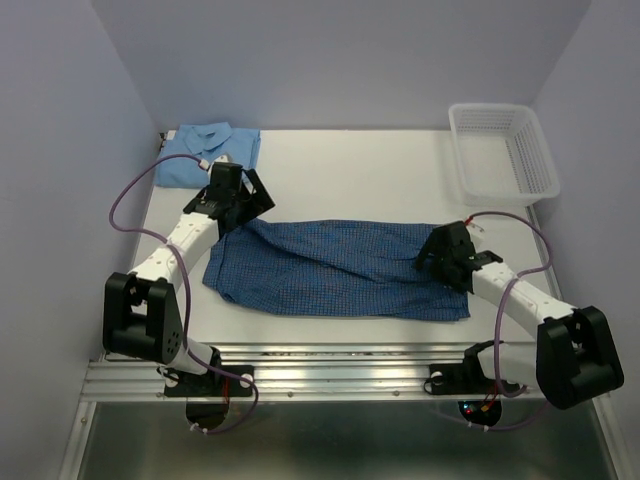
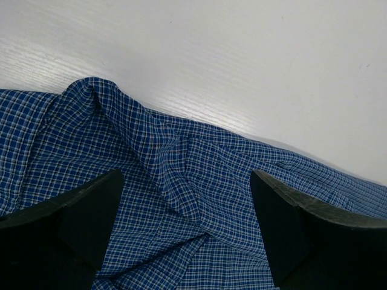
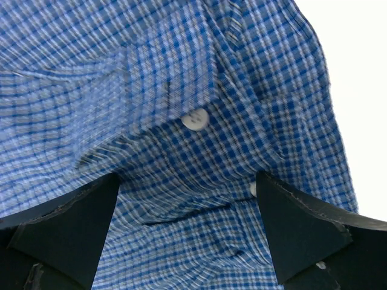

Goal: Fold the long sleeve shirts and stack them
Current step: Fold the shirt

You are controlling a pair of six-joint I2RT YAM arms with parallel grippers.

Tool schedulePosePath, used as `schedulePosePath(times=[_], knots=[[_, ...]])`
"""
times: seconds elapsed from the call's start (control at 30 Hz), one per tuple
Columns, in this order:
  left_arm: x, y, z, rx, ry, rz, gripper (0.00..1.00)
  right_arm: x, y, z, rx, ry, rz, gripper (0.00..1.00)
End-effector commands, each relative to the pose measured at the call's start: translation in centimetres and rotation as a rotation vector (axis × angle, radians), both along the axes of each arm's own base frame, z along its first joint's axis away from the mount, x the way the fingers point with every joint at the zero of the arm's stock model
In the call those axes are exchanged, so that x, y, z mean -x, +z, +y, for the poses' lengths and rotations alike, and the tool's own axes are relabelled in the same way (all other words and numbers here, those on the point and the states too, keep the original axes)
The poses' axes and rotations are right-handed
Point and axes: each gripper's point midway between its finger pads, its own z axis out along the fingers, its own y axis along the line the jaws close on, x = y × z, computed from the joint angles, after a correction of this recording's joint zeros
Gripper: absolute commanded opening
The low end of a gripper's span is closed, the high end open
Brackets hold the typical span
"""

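The dark blue checked shirt (image 1: pixel 335 268) lies spread across the middle of the table, folded into a long band. The light sky blue shirt (image 1: pixel 205 152) lies folded at the far left corner. My left gripper (image 1: pixel 240 203) is open over the checked shirt's far left corner; in the left wrist view its fingers (image 2: pixel 78 220) straddle rumpled checked cloth (image 2: pixel 181 181). My right gripper (image 1: pixel 440 256) is open over the shirt's right end; in the right wrist view its fingers (image 3: pixel 302 232) straddle the cloth (image 3: pixel 181 199) near a white button (image 3: pixel 195 118).
A white plastic mesh basket (image 1: pixel 503 150) stands at the far right corner. Bare white table (image 1: pixel 350 175) lies behind the checked shirt. The metal rail (image 1: pixel 330 368) runs along the near edge. Purple walls close in the sides and back.
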Motion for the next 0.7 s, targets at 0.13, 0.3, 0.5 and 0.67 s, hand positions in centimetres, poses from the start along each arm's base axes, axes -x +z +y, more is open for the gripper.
schedulePosePath(times=[0.13,0.3,0.5,0.67], knots=[[-0.2,-0.6,-0.5,-0.001,-0.026,-0.007,0.99,-6.5,5.3,2.3,-0.105,0.010,-0.298,0.78],[-0.1,-1.1,-0.7,0.005,-0.031,0.001,0.99,-7.9,6.9,1.1,-0.020,-0.004,-0.348,0.53],[0.0,-1.0,-1.1,0.018,-0.039,-0.008,0.99,-9.7,9.5,1.1,0.017,0.024,-0.405,0.01],[2.2,-0.5,-5.9,0.018,-0.217,-0.024,0.99,-11.8,14.3,2.9,-0.060,0.041,-0.467,0.01]])
